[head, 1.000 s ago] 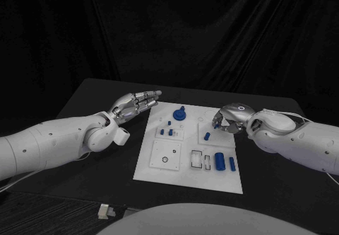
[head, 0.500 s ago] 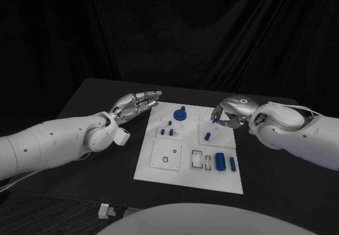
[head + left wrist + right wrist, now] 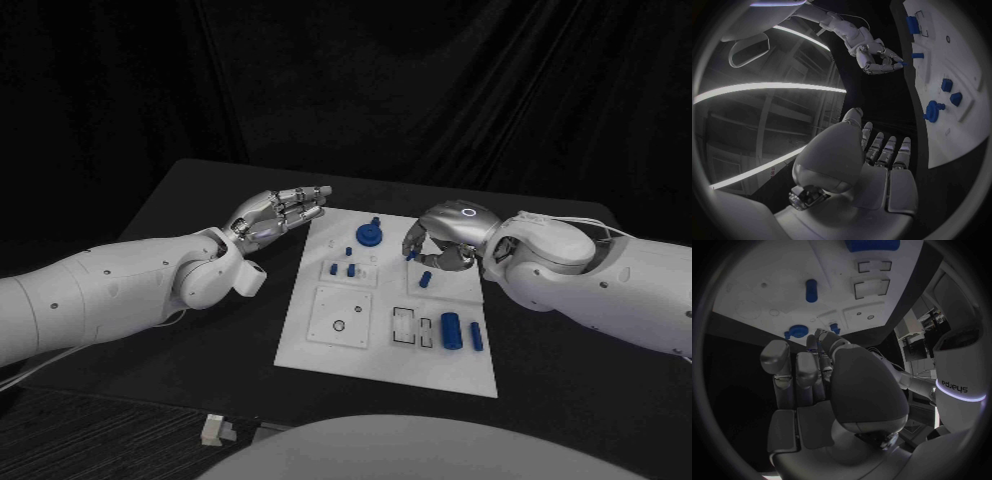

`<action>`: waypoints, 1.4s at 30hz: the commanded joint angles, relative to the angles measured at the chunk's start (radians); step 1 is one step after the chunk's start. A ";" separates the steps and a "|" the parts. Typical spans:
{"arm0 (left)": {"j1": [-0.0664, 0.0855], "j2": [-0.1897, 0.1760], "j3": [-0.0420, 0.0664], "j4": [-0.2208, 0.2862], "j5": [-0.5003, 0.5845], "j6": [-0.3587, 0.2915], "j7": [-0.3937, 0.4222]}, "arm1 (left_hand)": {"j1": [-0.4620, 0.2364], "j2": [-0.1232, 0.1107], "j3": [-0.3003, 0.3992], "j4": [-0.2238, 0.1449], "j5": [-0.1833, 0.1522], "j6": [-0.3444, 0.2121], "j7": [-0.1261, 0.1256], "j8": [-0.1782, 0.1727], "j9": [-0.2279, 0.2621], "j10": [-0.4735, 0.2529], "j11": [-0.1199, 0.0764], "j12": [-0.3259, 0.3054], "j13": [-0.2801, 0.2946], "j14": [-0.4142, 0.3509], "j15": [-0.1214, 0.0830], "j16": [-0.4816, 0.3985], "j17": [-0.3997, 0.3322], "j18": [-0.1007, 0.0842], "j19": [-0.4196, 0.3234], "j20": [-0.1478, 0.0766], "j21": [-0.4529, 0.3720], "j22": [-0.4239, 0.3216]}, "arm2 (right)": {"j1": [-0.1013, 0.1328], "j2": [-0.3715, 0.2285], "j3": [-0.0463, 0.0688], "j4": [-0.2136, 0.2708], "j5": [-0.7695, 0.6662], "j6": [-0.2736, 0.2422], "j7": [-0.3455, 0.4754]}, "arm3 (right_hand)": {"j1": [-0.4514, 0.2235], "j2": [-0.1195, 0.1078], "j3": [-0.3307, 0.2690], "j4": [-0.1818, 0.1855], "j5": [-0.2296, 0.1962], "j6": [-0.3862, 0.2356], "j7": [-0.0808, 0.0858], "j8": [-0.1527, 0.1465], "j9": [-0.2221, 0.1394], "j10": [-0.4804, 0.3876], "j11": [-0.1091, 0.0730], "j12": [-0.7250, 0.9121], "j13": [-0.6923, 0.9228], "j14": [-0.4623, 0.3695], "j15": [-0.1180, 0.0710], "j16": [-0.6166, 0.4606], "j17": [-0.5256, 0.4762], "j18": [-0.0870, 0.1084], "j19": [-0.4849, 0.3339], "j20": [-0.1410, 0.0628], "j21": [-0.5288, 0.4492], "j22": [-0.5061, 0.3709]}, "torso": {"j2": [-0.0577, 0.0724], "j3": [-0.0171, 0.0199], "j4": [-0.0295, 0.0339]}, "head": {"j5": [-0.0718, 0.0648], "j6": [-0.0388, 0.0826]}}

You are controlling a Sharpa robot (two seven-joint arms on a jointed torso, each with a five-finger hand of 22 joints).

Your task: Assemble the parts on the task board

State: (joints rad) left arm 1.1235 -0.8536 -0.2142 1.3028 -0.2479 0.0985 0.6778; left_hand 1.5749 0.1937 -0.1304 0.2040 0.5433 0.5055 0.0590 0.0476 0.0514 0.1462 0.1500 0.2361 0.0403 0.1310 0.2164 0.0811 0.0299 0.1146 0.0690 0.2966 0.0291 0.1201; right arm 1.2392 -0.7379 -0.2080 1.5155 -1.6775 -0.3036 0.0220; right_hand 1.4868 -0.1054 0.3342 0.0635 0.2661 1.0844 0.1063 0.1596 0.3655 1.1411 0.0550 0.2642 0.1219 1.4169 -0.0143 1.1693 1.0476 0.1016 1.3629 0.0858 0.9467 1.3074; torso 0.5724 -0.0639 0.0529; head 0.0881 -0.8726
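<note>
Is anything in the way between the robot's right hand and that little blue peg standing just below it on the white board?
Nothing visible. The right hand hovers over the task board, and the small blue peg stands just near of it, with only bare white board between them.

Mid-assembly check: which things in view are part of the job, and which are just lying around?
Job:
- task board
- blue round part
- small blue pegs
- blue upright peg
- blue cylinders
- right robot hand, over the board
- left robot hand, beside the board

Lying about:
- small white object at the table's near edge
</note>
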 commanded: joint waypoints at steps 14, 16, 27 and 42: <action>-0.001 -0.002 0.001 0.007 0.008 0.010 0.156 | 0.003 -0.003 0.007 0.000 0.005 -0.005 0.003 0.004 0.000 0.001 0.006 0.005 0.002 0.006 0.003 0.005 0.002 -0.006 0.001 0.000 0.004 0.002 | -0.030 0.117 0.001 -0.018 -0.096 0.057 0.000 | 0.001 0.004 0.011 -0.005 -0.001 0.004 0.014 -0.002 -0.002 -0.005 0.006 -0.006 -0.002 -0.010 -0.002 -0.010 -0.008 0.012 -0.010 0.002 -0.011 0.110 | 0.000 -0.0003 0.0000 | 0.000 0.000; -0.001 -0.002 0.001 0.007 0.008 0.010 0.156 | 0.003 -0.003 0.007 0.000 0.005 -0.005 0.003 0.004 0.000 0.001 0.006 0.005 0.002 0.005 0.003 0.005 0.001 -0.006 0.000 0.000 0.003 0.002 | -0.038 0.129 0.001 -0.024 -0.099 0.057 0.003 | 0.001 0.004 0.011 -0.005 -0.001 0.004 0.014 -0.002 -0.002 -0.005 0.006 -0.006 -0.002 -0.010 -0.002 -0.010 -0.008 0.012 -0.010 0.002 -0.011 0.110 | 0.000 -0.0002 -0.0001 | 0.002 0.000; -0.001 0.000 0.001 0.005 0.008 0.013 0.155 | 0.002 -0.003 0.007 0.000 0.005 -0.004 0.004 0.004 0.000 0.002 0.006 0.006 0.002 0.005 0.003 0.005 0.001 -0.007 0.001 0.000 0.003 0.002 | -0.057 0.170 0.001 -0.047 -0.104 0.068 0.006 | 0.002 0.004 0.012 -0.006 0.000 0.003 0.015 -0.003 -0.002 -0.005 0.007 -0.007 -0.002 -0.011 -0.001 -0.011 -0.009 0.013 -0.011 0.002 -0.014 0.109 | 0.000 -0.0004 -0.0002 | 0.008 0.000; -0.003 0.003 0.001 0.000 0.008 0.021 0.152 | 0.002 -0.001 0.009 0.001 0.005 -0.008 0.005 0.003 0.000 0.000 0.007 0.004 0.001 0.004 0.003 0.005 0.001 -0.009 0.001 0.000 0.003 0.002 | -0.078 0.195 0.001 -0.054 -0.104 0.085 0.002 | 0.002 0.004 0.013 -0.006 0.001 0.002 0.016 -0.005 -0.003 -0.005 0.008 -0.008 -0.002 -0.012 -0.001 -0.012 -0.010 0.014 -0.014 0.002 -0.019 0.108 | -0.001 -0.0006 -0.0002 | 0.013 0.000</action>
State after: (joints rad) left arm 1.1222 -0.8524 -0.2142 1.3023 -0.2477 0.1054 0.6779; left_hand 1.5749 0.1937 -0.1277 0.2067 0.5432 0.5018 0.0627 0.0476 0.0513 0.1462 0.1499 0.2360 0.0410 0.1310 0.2163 0.0811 0.0305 0.1152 0.0689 0.2966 0.0291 0.1217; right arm 1.1640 -0.5441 -0.2077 1.4612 -1.7711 -0.2321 0.0280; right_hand 1.4869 -0.1056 0.3395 0.0577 0.2654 1.0844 0.1136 0.1506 0.3624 1.1375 0.0586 0.2605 0.1213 1.4097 -0.0141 1.1622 1.0375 0.1015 1.3558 0.0858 0.9316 1.3079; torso 0.5718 -0.0643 0.0527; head 0.1009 -0.8726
